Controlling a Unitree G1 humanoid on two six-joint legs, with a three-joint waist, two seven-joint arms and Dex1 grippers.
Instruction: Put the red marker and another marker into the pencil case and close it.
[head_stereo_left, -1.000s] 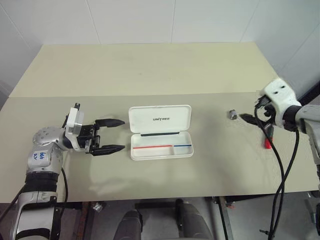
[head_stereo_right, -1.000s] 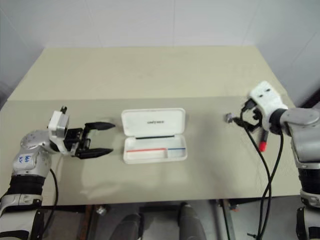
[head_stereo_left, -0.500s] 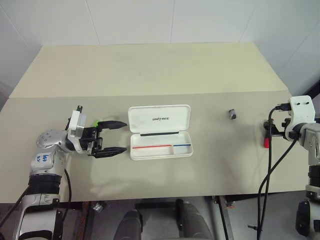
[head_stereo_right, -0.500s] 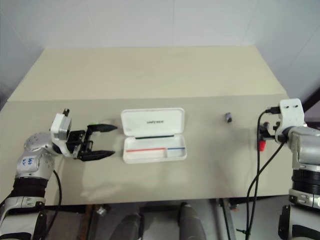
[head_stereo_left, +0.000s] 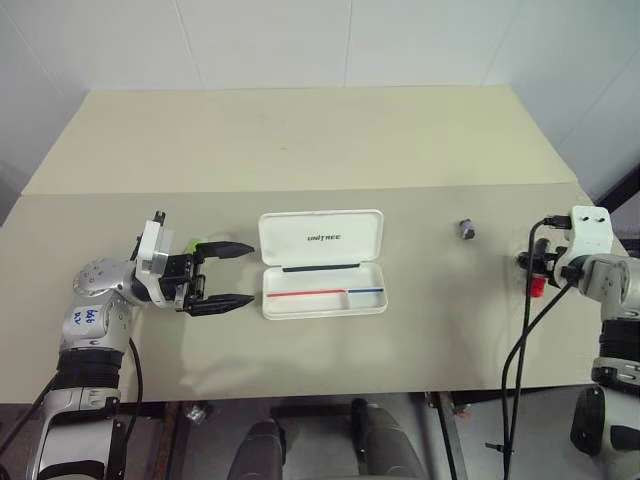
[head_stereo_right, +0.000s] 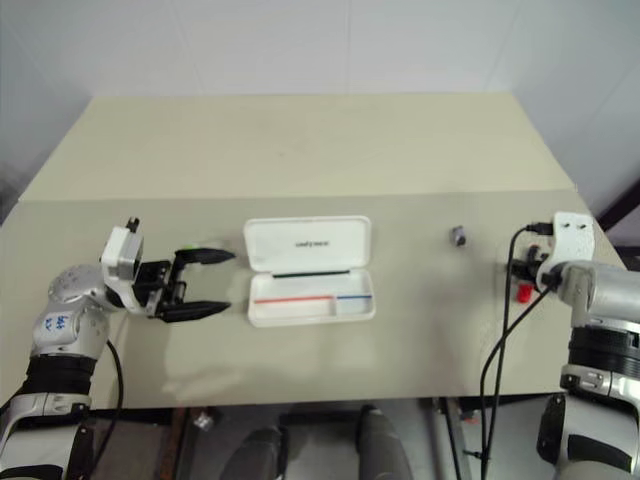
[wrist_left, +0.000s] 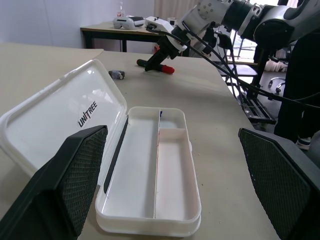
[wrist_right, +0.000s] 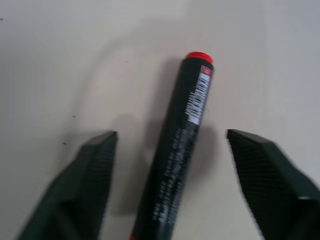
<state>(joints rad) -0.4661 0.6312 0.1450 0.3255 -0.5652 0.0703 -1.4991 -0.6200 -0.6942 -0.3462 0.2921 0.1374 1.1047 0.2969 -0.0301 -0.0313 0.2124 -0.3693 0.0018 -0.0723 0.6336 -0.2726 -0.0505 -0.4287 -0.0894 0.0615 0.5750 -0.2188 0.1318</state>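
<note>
The red marker lay on the beige desk between the spread fingers of the right gripper, untouched. The left gripper, spread wide, faced the open pencil case mid-desk. White walls stood beyond.

Silver-grey arms with black ribbed bands; the left forearm carries blue handwritten marks, too small to read. Each wrist wears a white block. Left gripper: two black tapered fingers with mesh-textured pads. Black cables loop beneath the right gripper.
</note>
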